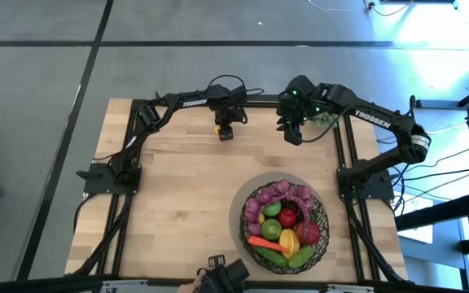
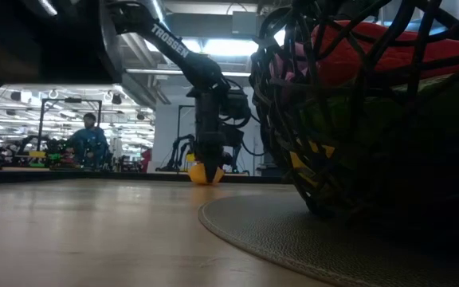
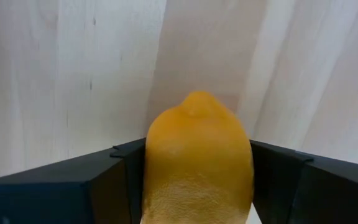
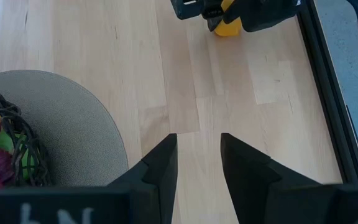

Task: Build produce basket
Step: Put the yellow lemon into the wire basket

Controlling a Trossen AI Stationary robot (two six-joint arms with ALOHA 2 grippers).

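Pale wooden desk of jointed planks, framed by black rails. Around it, grey floor crossed by dark seams, with a bright bluish glare toward one far corner. Beyond the desk edge in the low view, a wide workshop hall: ceiling strip lights, cluttered benches, and a person in blue far off.
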